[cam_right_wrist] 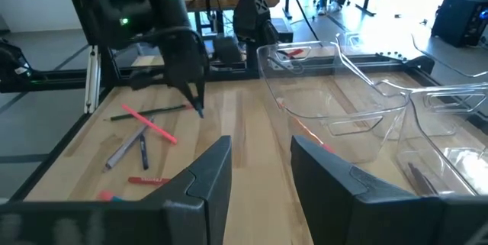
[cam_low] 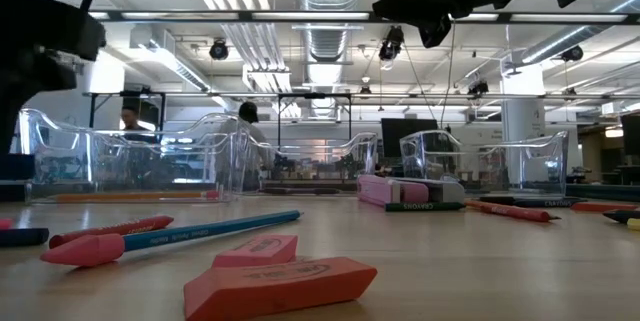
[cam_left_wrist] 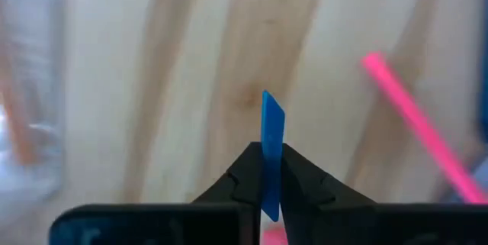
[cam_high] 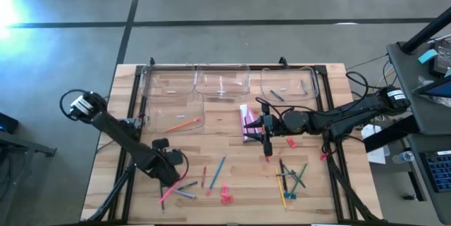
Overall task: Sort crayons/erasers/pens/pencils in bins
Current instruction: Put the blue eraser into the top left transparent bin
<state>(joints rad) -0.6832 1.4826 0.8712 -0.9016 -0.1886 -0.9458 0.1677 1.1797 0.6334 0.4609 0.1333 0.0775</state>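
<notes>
Left wrist view: blue stick (cam_left_wrist: pixel 272 149) between closed jaws.

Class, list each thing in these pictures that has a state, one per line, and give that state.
Left end effector: shut on the blue stick.
Blue stick: gripped, standing out past the fingertips.
Right end effector: open, holding nothing.
Bins: upright, open-topped; one holds an orange stick.
Erasers: lying flat on the table, unsorted.

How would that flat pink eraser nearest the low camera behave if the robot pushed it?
The eraser lies flat on the wooden table, so it would probably slide or drag, not roll. Its blocky, stubby shape suggests that it would stay stiff and not tip. Its matte surface probably grips the wood somewhat.
</notes>
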